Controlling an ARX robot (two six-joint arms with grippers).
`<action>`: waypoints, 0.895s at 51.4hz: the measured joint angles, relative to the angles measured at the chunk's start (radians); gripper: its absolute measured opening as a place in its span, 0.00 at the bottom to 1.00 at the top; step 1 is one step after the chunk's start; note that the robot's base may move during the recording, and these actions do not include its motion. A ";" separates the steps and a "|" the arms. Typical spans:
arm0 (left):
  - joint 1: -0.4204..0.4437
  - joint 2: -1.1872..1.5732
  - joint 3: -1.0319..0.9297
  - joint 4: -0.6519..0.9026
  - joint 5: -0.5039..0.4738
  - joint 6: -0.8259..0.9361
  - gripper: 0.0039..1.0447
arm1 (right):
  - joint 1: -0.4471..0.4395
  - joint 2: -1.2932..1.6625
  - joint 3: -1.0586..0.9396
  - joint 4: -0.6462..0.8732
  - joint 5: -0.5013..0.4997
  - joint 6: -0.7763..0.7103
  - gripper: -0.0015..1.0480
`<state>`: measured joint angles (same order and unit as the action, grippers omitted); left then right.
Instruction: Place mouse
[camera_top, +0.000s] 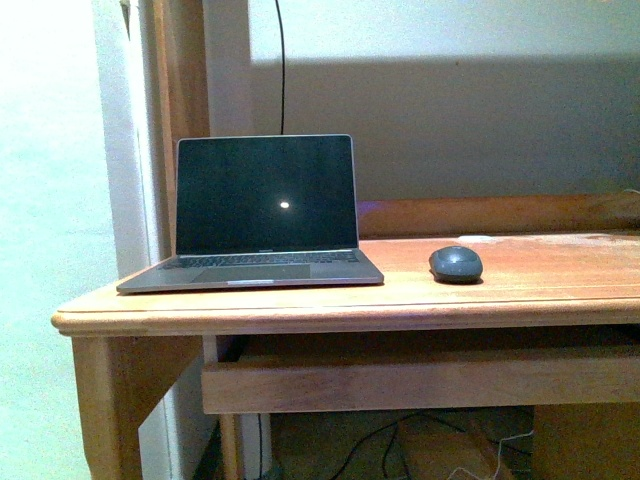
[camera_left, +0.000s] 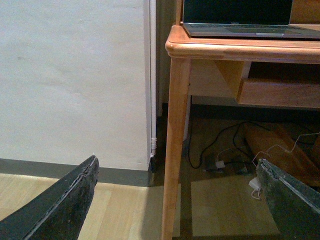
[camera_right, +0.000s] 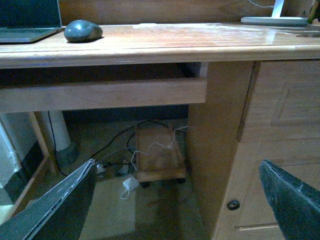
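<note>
Each tool hangs low, below the tabletop (camera_top: 420, 300), with nothing between its fingers: the left tool (camera_left: 177, 200) is spread wide, looking past the desk leg (camera_left: 175, 150) at floor and cables, and the right tool (camera_right: 177, 200) is equally released, facing the drawer rail (camera_right: 100, 95) and cabinet side. The mouse (camera_top: 456, 264) sits flat on the tabletop just right of the open laptop (camera_top: 262, 215), a sensible spot for a hand working beside the keyboard, so the placing looks already done or not yet begun; I cannot tell which. The mouse lies set back from the front edge, apart from the laptop, with bare wood stretching to its right, leaving open room there. Neither arm shows in the front view.
</note>
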<state>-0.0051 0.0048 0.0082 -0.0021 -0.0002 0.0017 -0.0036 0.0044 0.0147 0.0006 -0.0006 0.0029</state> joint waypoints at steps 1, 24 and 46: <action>0.000 0.000 0.000 0.000 0.000 0.000 0.93 | 0.000 0.000 0.000 0.000 0.000 0.000 0.93; 0.000 0.000 0.000 0.000 0.000 0.000 0.93 | 0.000 0.000 0.000 0.000 0.000 0.000 0.93; 0.000 0.000 0.000 0.000 0.000 0.000 0.93 | 0.000 0.000 0.000 0.000 0.000 0.000 0.93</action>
<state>-0.0051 0.0048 0.0082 -0.0021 -0.0002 0.0017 -0.0036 0.0044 0.0147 0.0006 -0.0006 0.0029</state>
